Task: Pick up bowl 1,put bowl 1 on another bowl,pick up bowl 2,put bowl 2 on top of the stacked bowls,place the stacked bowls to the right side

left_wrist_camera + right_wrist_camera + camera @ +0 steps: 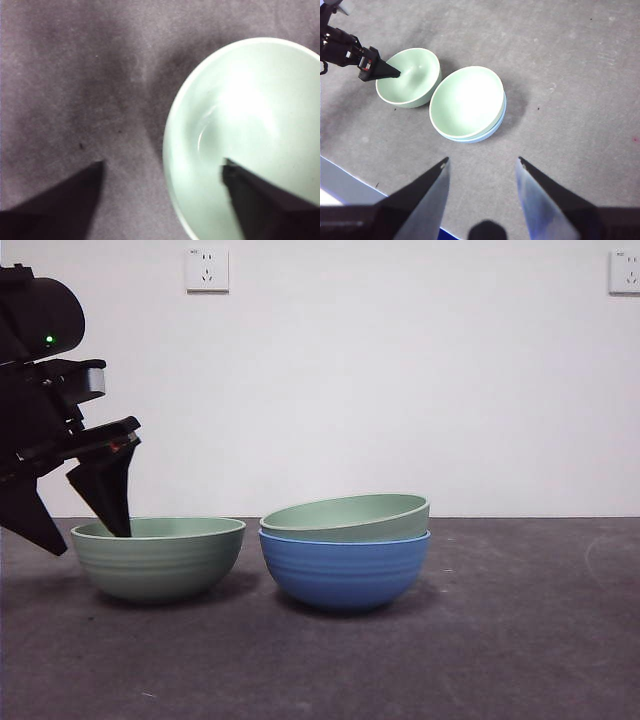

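A dark grey, felt-like table (520, 640) runs back to a plain white wall (400, 380) carrying two power sockets (207, 269).

The left gripper (162, 172) has its jaws spread wide, straddling the rim of the loose pale green bowl (158, 557): one fingertip (235, 177) sits inside the bowl, the other is outside over the table. Whether either finger touches the rim cannot be told; nothing is clamped. In the front view this arm comes in from the side away from the blue bowl, its body tilted and its black tip dipping just below that bowl's rim.

The blue bowl (344, 570) stands just beside the loose green bowl, their sides near but apart. A second pale green bowl (350, 516) is nested in the blue bowl, sitting slightly tilted, higher on the side away from the loose bowl.

The right gripper (481, 172) hangs high over the table, off to the side of the bowls, its jaws parted and holding nothing.
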